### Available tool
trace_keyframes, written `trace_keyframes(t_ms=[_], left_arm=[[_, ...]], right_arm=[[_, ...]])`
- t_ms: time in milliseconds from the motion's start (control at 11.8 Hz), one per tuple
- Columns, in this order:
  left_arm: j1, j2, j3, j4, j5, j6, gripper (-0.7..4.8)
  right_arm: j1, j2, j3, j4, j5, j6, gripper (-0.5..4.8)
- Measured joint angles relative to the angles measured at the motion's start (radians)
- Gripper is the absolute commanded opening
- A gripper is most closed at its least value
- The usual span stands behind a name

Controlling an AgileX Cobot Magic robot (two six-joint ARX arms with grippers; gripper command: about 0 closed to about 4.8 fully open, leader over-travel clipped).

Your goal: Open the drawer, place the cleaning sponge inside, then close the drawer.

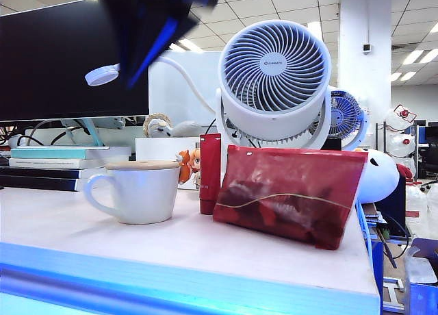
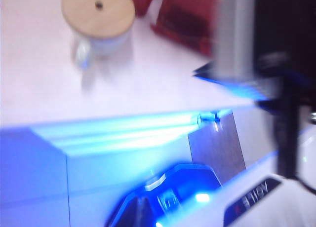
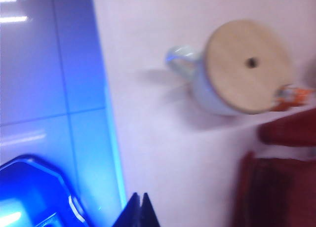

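Table (image 1: 55, 222): white top, front edge cut off by the frame. Drawer (image 1: 171, 284) sits flush under that edge, shut, front smeared into a blue-cyan band. Sponge not visible in any view. Right gripper (image 3: 140, 207) hangs above the table near the front edge, only the dark tips showing, pressed together, empty. Left gripper: wrist view too blurred, can't tell its state.

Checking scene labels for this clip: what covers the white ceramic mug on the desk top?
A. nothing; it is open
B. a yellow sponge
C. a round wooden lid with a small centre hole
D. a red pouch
C: the white ceramic mug wears a round wooden lid with a small dark centre hole.
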Motion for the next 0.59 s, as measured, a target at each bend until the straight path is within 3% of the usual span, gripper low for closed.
trace_keyframes(t_ms=[340,595], left_arm=[[0.0,0.0,0.0,0.077,0.012,0.0,-0.05],[0.0,-0.008,0.0,0.156,0.157,-0.004,-0.05]], right_arm=[[-0.042,-0.173,0.0,-0.016,0.068,0.051,-0.01],[-0.178,-0.446,0.0,0.035,0.073,-0.05,-0.01]])
